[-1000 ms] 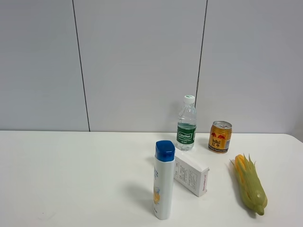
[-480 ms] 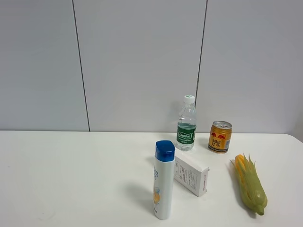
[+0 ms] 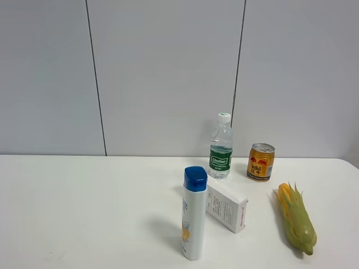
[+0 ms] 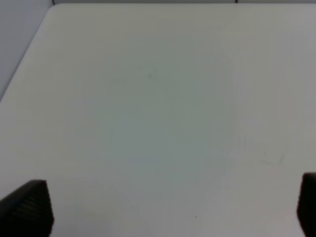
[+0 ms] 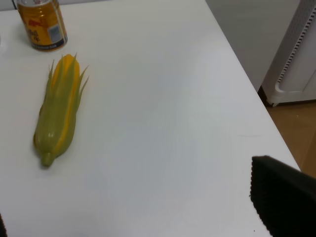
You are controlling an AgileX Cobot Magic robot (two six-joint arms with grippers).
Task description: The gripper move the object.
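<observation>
The yellow-green ear of corn (image 3: 297, 218) lies on the white table (image 3: 84, 207) at the front right, its spiky leaf tips pointing towards the back. It also shows in the right wrist view (image 5: 59, 111). Neither arm shows in the exterior high view. My right gripper (image 5: 143, 217) is open and empty, above the table and well apart from the corn, with one black finger (image 5: 281, 197) in view. My left gripper (image 4: 168, 207) is open and empty over bare table, its black fingertips (image 4: 27, 207) at the picture's lower corners.
A white blue-capped bottle (image 3: 194, 216) stands at the front middle with a white box (image 3: 226, 208) just behind it. A water bottle (image 3: 221, 147) and a gold can (image 3: 261, 162) stand at the back. The table's right edge (image 5: 247, 94) runs well to the right of the corn.
</observation>
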